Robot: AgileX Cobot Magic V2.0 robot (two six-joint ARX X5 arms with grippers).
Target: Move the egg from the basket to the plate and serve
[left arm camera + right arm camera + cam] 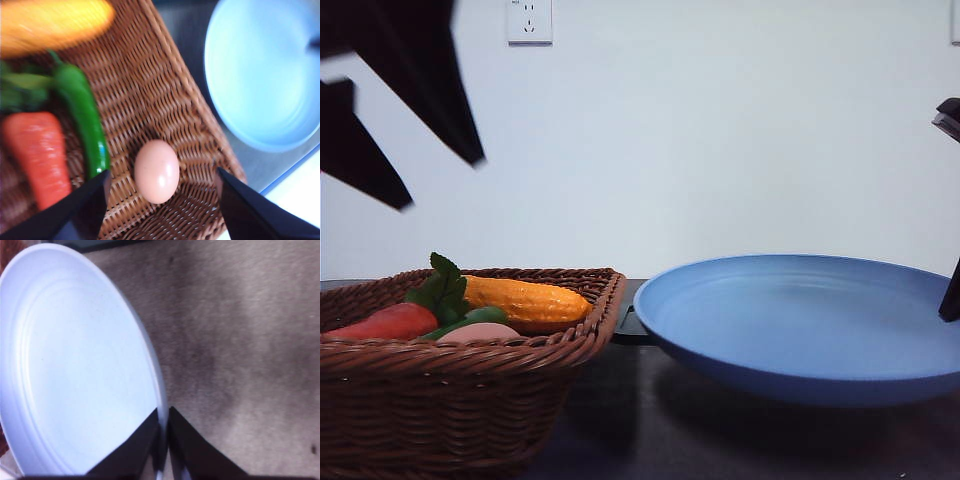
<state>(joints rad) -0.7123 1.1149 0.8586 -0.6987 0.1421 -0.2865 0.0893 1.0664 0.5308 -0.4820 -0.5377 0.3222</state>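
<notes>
l gripper [162, 200] open over egg [156, 171] in basket [150, 90] — r gripper [164, 427] clamps plate [75, 365] rim

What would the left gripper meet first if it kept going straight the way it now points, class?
Most likely the egg, lying on the basket floor between the open fingers of the left gripper. The green pepper sits close to one finger; depth is unclear.

My left gripper [162, 200] hangs spread wide above the basket [165, 95], a finger on either side of the egg [156, 171]. My right gripper [163, 432] is clamped on the plate [75, 365] rim.
</notes>
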